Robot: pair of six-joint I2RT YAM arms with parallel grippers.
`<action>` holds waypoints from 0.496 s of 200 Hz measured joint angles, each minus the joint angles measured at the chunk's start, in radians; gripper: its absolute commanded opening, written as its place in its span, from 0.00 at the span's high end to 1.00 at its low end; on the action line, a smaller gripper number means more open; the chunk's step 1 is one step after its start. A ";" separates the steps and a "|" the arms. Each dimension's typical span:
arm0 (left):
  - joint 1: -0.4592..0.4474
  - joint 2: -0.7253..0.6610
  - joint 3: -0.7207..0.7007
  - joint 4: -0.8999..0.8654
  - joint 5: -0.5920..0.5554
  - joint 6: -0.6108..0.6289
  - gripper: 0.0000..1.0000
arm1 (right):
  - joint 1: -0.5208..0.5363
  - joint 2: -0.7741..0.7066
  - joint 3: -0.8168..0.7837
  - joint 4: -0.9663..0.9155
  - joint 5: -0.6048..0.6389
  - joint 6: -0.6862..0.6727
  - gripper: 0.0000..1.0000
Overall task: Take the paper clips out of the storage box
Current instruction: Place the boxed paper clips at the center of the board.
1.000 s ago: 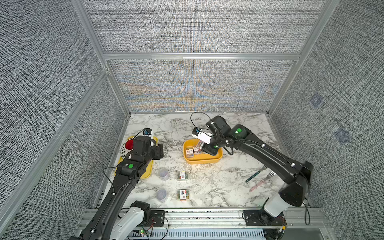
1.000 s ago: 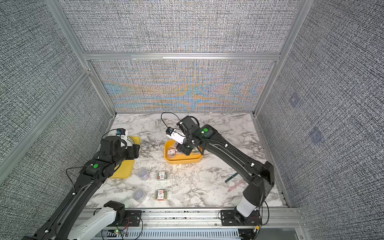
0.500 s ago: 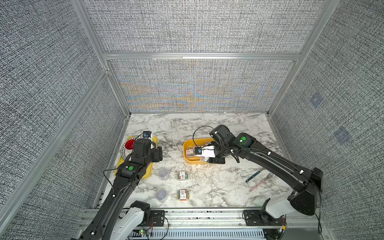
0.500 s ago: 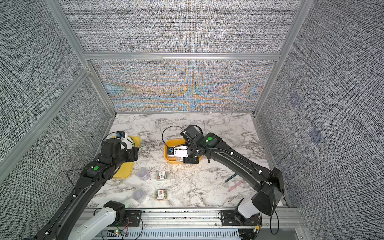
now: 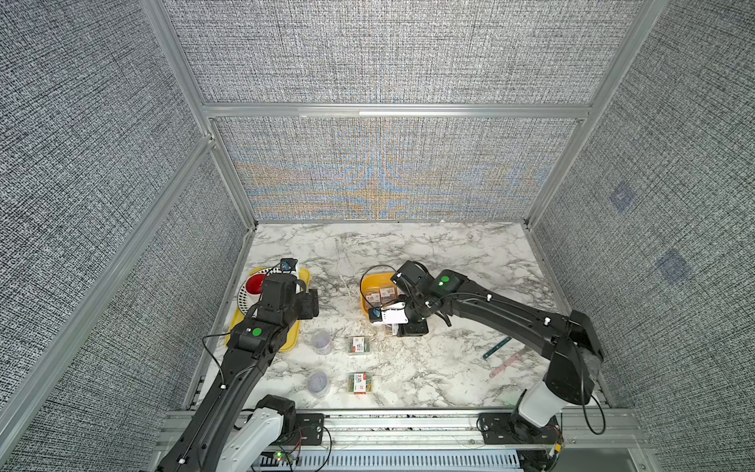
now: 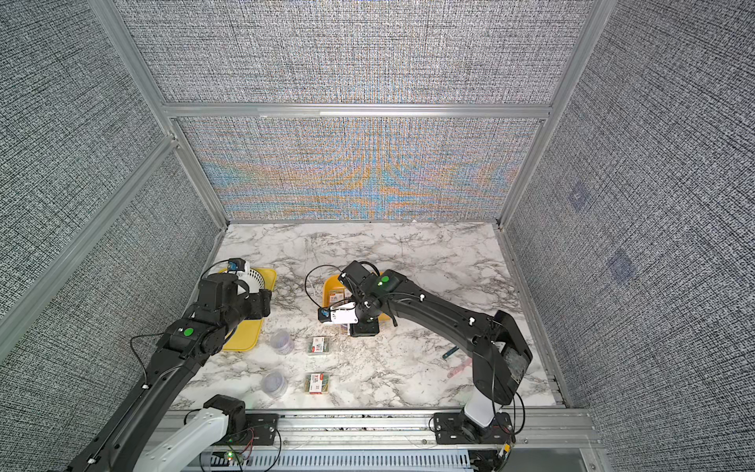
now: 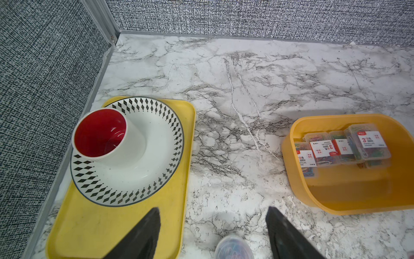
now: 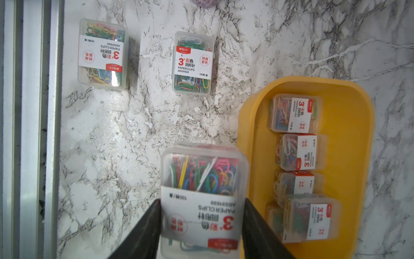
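In both top views the right pincer [image 5: 394,329] is mostly hidden beneath its wrist, beside the storage box [image 5: 367,282]. Two paper-clip cases [image 5: 359,345] and two round tubs [image 5: 321,342] lie on the tabletop [image 5: 449,367].

Left wrist view: the left pincer [image 7: 212,209] gapes empty.

Right wrist view: the right pincer's fingers [image 8: 152,224] clamp a held case [image 8: 201,175], labelled "PAPER CLIPS", its end cropped, just outside the box. Five cases [image 8: 295,152] sit inside, one half buried.

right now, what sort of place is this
Probably a robot lab test cell: grey fabric walls on an aluminium frame, a left arm and right arm mounted on a front rail, and a marble-look table.
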 measured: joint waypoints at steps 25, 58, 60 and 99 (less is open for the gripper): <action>0.000 0.000 0.000 0.000 0.000 0.000 0.23 | 0.006 0.025 -0.020 0.031 -0.007 0.013 0.44; 0.000 -0.003 0.000 0.000 0.001 0.000 0.23 | 0.012 0.052 -0.049 0.065 -0.022 0.032 0.43; 0.000 -0.003 0.000 0.000 0.001 0.000 0.23 | 0.012 0.053 -0.051 0.067 -0.023 0.032 0.43; 0.000 -0.003 0.000 0.000 0.005 0.000 0.23 | 0.013 0.082 -0.073 0.089 -0.030 0.047 0.42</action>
